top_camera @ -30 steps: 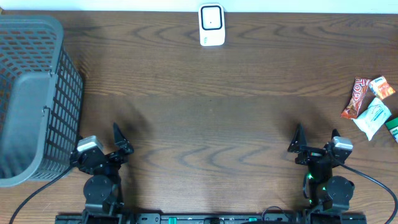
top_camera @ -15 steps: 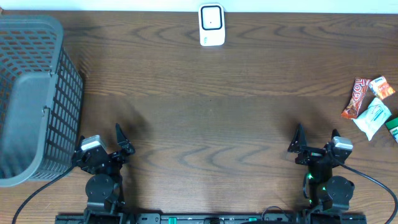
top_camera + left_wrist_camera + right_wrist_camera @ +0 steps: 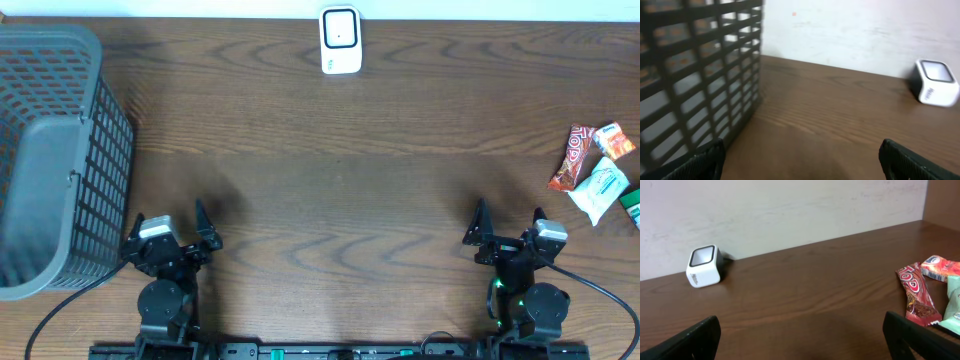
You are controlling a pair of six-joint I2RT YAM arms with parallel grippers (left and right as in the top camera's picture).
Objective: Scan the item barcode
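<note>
The white barcode scanner (image 3: pixel 340 40) stands at the table's far edge, and it shows in the left wrist view (image 3: pixel 936 82) and the right wrist view (image 3: pixel 703 266). Items lie at the right edge: a red snack bar (image 3: pixel 572 157) (image 3: pixel 916 300), an orange packet (image 3: pixel 614 139) (image 3: pixel 941 268) and a white-green packet (image 3: pixel 600 188) (image 3: pixel 955 305). My left gripper (image 3: pixel 170 218) (image 3: pixel 801 165) is open and empty at the front left. My right gripper (image 3: pixel 509 215) (image 3: pixel 802 340) is open and empty at the front right, well short of the items.
A tall grey mesh basket (image 3: pixel 50 150) (image 3: pixel 695 75) fills the left side, close beside my left gripper. A green item (image 3: pixel 632 205) is cut off by the right border. A pale wall runs behind the scanner.
My left gripper has swung slightly to the right, away from the basket. The right arm and the items have not moved.
</note>
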